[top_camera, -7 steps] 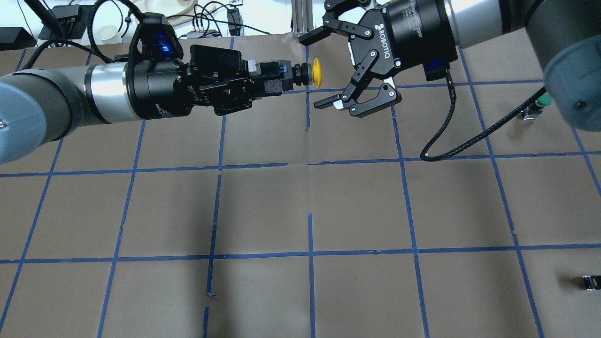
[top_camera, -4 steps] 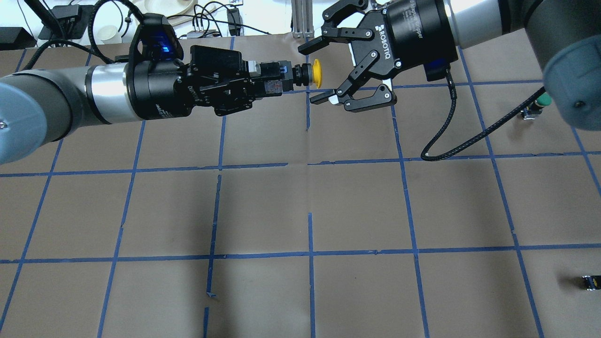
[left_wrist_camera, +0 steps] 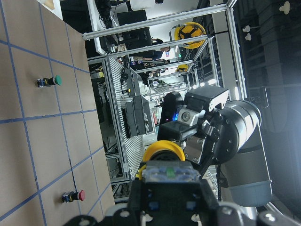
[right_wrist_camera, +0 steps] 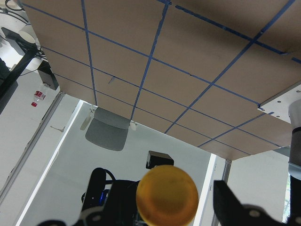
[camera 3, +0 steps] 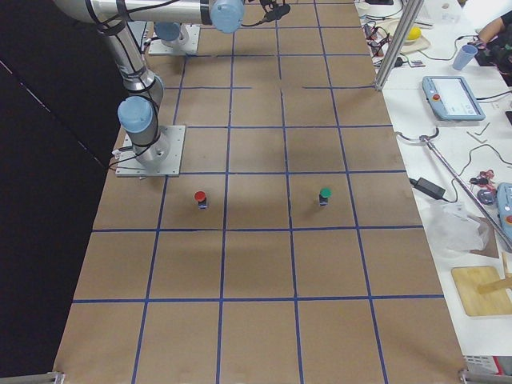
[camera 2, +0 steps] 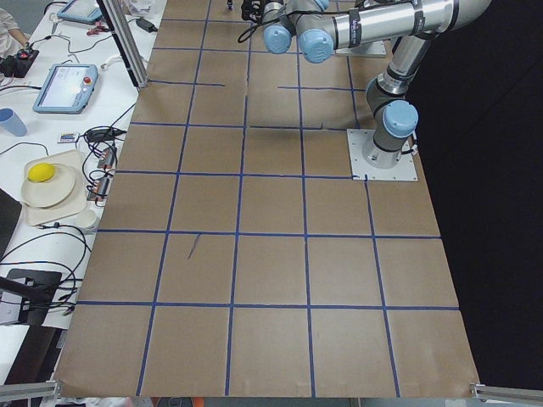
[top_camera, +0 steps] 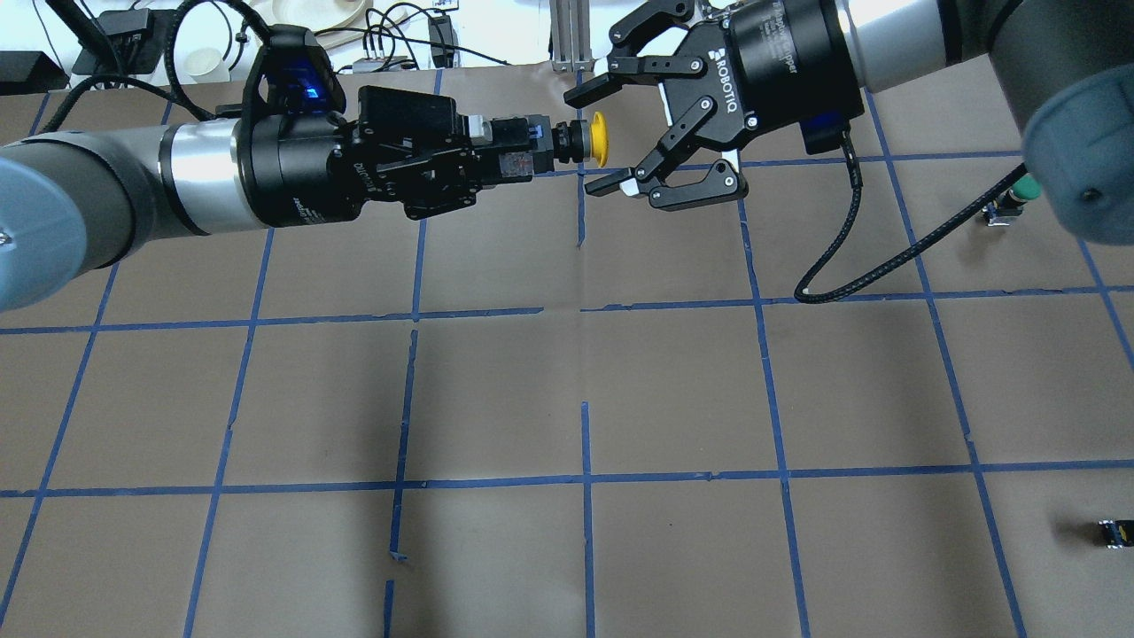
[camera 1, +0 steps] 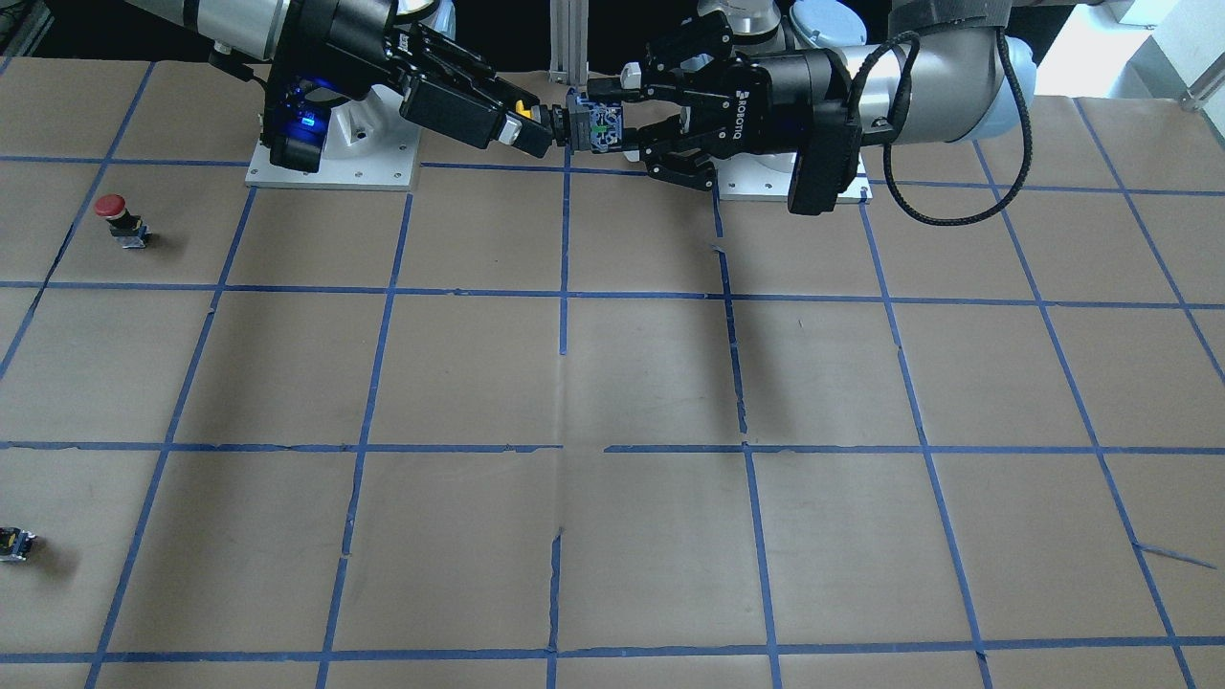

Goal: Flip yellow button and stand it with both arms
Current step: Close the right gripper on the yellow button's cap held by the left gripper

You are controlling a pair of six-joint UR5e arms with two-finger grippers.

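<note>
The yellow button point(top_camera: 601, 140) is held level in the air at the far middle of the table, with its cap pointing toward my right arm. My left gripper point(top_camera: 516, 156) is shut on its black body. My right gripper point(top_camera: 593, 139) is open, with one fingertip on each side of the cap and a gap to both. In the front view, the left gripper point(camera 1: 617, 122) holds the block end and the right gripper point(camera 1: 529, 122) surrounds the cap. The right wrist view shows the cap point(right_wrist_camera: 167, 200) between the open fingers point(right_wrist_camera: 237, 207). The left wrist view shows the button point(left_wrist_camera: 165, 160).
A green-capped button point(top_camera: 1019, 193) stands at the far right. A red-capped button point(camera 1: 115, 216) stands on the same side. It stands near the front right. Brown paper with a blue tape grid point(top_camera: 585, 478) covers the table.
My right gripper has partly closed, and its open fingertips now flank the yellow cap. My left gripper has kept still with the button.
</note>
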